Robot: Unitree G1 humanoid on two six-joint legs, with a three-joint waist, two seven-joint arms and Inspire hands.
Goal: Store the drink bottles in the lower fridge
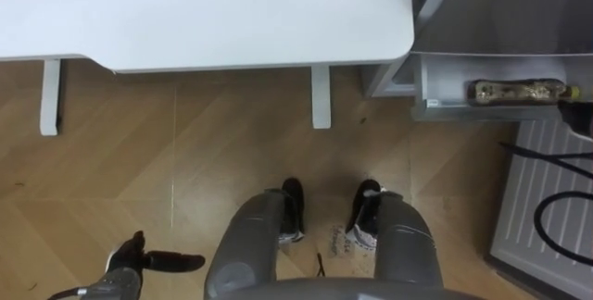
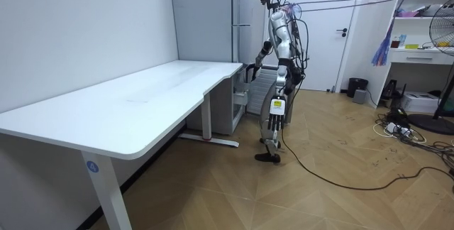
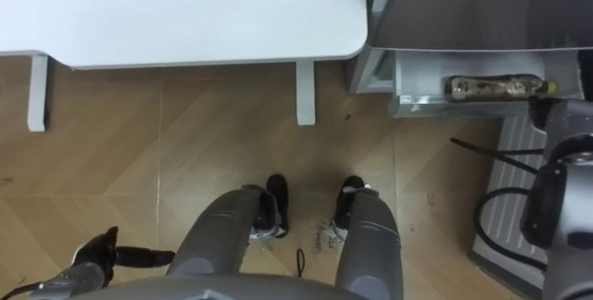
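The left hand [image 1: 139,261] hangs low, on the near side of the white flat-topped bench [image 1: 232,13], dark fingers straight and apart. Right of the bench's corner is the right hand [image 3: 561,119] (fingers: cannot tell). Beside it, a brown plastic drink bottle [image 3: 491,87] lies crosswise in a white open compartment [image 3: 435,107], cap toward that hand.

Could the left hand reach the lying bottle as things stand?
Probably not: the left hand hangs low at the robot's left side; the bottle lies in a white compartment far to the right.
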